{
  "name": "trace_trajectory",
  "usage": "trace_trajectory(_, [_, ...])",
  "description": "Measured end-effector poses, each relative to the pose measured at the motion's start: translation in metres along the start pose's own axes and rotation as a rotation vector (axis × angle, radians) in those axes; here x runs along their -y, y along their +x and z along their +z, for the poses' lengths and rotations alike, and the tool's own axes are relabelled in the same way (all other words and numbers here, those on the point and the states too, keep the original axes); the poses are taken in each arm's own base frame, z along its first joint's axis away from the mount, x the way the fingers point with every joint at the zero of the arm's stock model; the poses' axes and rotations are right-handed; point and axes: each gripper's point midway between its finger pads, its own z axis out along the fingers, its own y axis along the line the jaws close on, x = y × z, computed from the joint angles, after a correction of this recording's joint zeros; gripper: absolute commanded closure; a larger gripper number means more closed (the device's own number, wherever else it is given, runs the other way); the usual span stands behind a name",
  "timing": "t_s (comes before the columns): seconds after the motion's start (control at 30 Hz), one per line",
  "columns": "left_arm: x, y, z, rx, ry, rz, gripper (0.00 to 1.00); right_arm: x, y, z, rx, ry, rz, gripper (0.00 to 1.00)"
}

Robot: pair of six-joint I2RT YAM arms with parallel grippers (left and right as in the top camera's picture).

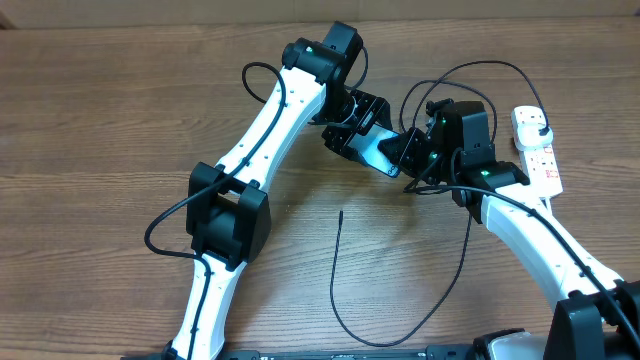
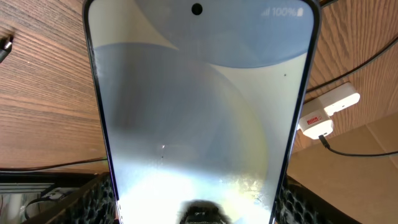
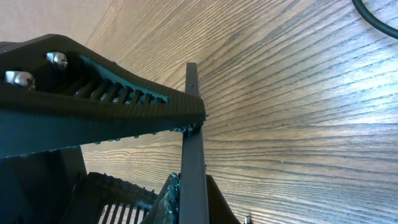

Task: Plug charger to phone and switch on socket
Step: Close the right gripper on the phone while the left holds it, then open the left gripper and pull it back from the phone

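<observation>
Across brown wood-grain table (image 1: 100, 120), toward its far side: slim rectangular phone (image 1: 378, 153) with pale blue screen and dark edges, clamped across its width in left pincer (image 1: 357, 130) and pinched at one end by clenched right pincer (image 1: 408, 150), edge-on between that pincer's ribbed black fingers (image 3: 124, 106). Loose on the wood nearer the front, apart from both pincers: long thin black charger cable (image 1: 338, 290), small tip (image 1: 340, 213) lying free short of the phone, black plug (image 1: 538, 122) seated in far end of elongated white socket strip (image 1: 541, 165) at the right.
</observation>
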Motion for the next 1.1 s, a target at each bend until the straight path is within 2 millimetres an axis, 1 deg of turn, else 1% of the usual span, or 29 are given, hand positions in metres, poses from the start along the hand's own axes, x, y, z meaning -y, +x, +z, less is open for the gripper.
trace_trajectory(0.03, [0.000, 0.000, 0.000, 0.000, 0.000, 0.000, 0.76, 0.000, 0.000, 0.000, 0.000, -0.001, 0.000, 0.96])
trace_trajectory(0.07, [0.000, 0.000, 0.000, 0.000, 0.000, 0.000, 0.67, 0.000, 0.000, 0.000, 0.001, 0.000, 0.000, 0.96])
trace_trajectory(0.13, [0.000, 0.000, 0.000, 0.000, 0.000, 0.000, 0.46, 0.000, 0.000, 0.000, 0.000, 0.000, 0.000, 0.96])
trace_trajectory(0.3, [0.000, 0.000, 0.000, 0.000, 0.000, -0.002, 0.02, 0.000, 0.000, 0.000, 0.001, 0.000, -0.001, 0.96])
trace_trajectory(0.33, [-0.001, 0.000, 0.000, -0.001, -0.004, -0.010, 0.00, 0.001, -0.001, 0.000, 0.005, 0.003, -0.005, 0.96])
trace_trajectory(0.57, [0.003, 0.004, -0.001, -0.017, 0.011, -0.006, 0.00, 0.003, 0.002, 0.001, -0.006, 0.014, -0.014, 0.96])
trace_trajectory(0.77, [0.003, 0.000, -0.004, -0.015, 0.016, -0.013, 0.00, 0.002, 0.001, 0.001, -0.001, 0.009, -0.020, 0.96])
trace_trajectory(0.93, [0.006, -0.020, -0.021, -0.028, 0.056, -0.038, 0.00, 0.000, -0.002, 0.001, 0.009, 0.003, -0.026, 0.96])
trace_trajectory(0.97, [0.007, -0.033, -0.033, -0.035, 0.085, -0.047, 0.00, 0.001, -0.003, 0.001, 0.014, 0.005, -0.027, 0.96])
trace_trajectory(1.0, [0.007, -0.042, -0.041, -0.043, 0.106, -0.048, 0.00, 0.001, -0.003, 0.001, 0.017, 0.009, -0.026, 0.96])
trace_trajectory(1.1, [0.007, -0.061, -0.060, -0.054, 0.151, -0.043, 0.00, 0.002, -0.006, 0.001, 0.027, 0.009, -0.022, 0.96])
